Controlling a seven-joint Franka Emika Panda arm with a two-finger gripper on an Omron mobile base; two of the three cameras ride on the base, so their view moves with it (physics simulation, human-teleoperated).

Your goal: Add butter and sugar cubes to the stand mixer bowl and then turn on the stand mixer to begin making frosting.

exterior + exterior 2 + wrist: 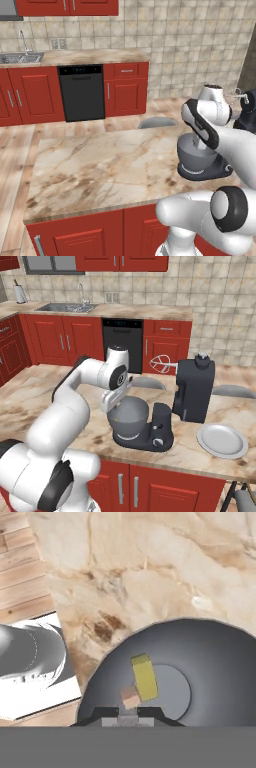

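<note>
Sitting at the bottom of the stand mixer bowl (210, 677), in the lower middle of the hand view, is one sugar cube (130, 697), small and tan. It touches the yellow butter (144, 676), which lies just above it in the picture. The cube is right above the claw (128, 713), very close to its two dark tips. The claw is shut on a second sugar cube, held between its tips.

In the right base view the claw (111, 406) hangs at the left rim of the grey bowl (131, 417), near the middle of the frame. The bowl sits on the round base of the dark stand mixer (192, 390), whose big head is tipped up to the right. A white plate (222, 440) lies at the lower right on the marble counter (60, 391).

In the left base view the bowl (192, 151) is at the right, partly behind the white arm.
</note>
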